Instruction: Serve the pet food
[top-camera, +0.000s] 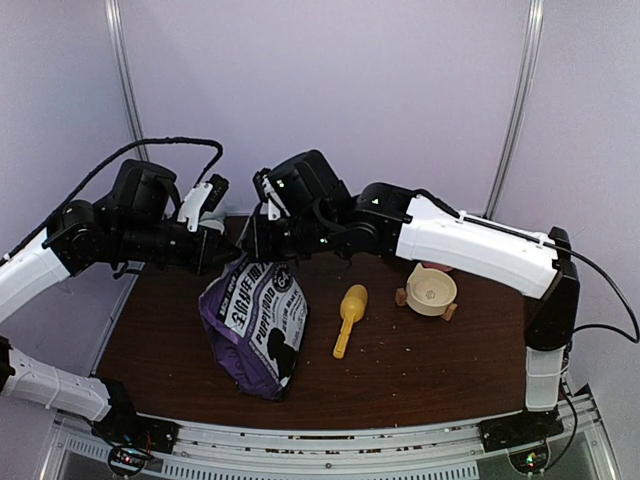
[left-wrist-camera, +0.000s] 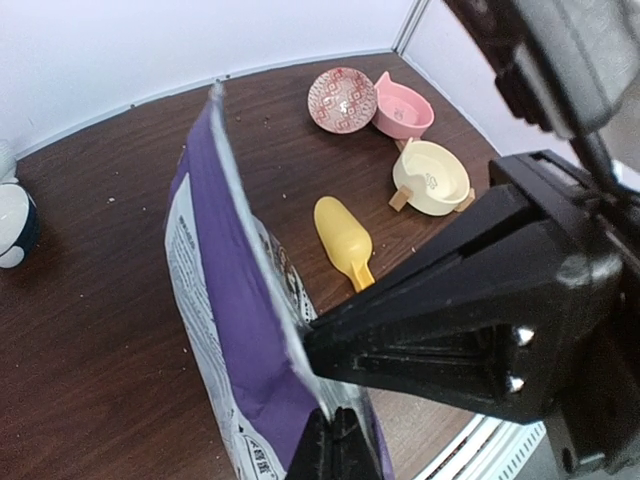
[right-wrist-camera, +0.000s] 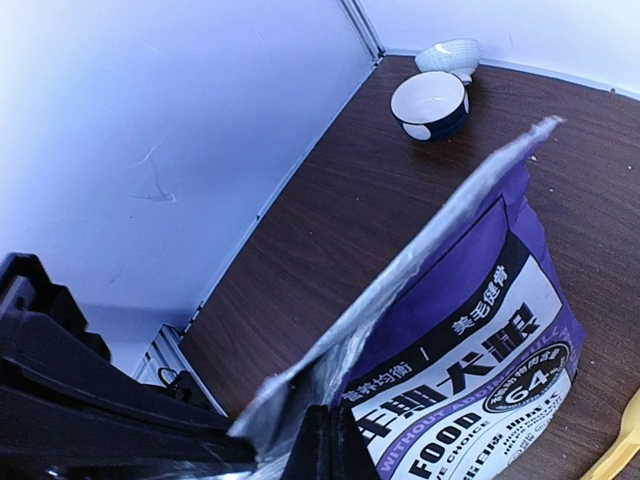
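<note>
Purple bag top edge clamped in left gripper and right gripper; pull apart evenly, keeping bag upright below them.

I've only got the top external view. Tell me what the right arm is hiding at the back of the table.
Observer: The left wrist view shows a red patterned dish at the back, right beside the pink bowl and beyond the cream bowl.
Operator: Now report how the bag is held. From above, the arms cover it.
Observer: The left gripper and the right gripper are each shut on the top edge of the purple bag, pinching it from opposite sides. That edge looks flat and closed between them, and no kibble shows.
</note>
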